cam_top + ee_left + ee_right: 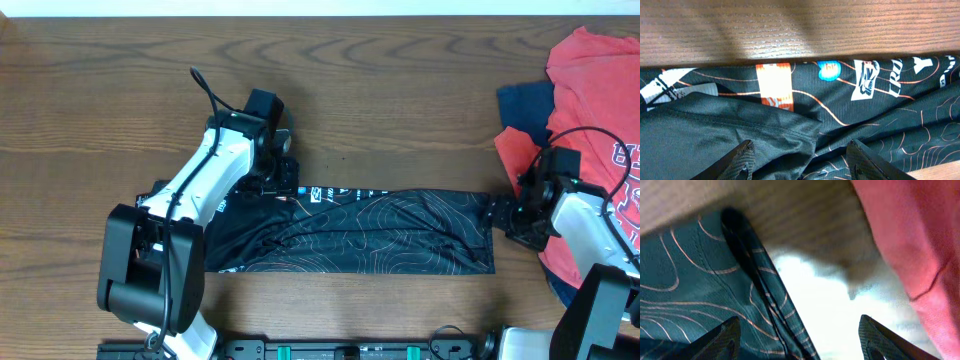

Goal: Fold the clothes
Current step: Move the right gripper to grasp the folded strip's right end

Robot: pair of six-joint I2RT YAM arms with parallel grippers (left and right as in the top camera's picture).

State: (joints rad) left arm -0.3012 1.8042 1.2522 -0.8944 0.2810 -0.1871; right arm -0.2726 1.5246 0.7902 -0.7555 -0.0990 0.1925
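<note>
Shirt (350,232) beneath both parted jaws

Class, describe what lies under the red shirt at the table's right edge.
A dark blue garment pokes out from beneath the red shirt, on the wooden table. How far it extends underneath is covered.

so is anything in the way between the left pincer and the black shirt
nothing visible does: the left pincer is open right above the thin black sports shirt with orange-and-white contour lines, and only that cloth shows below it
</note>
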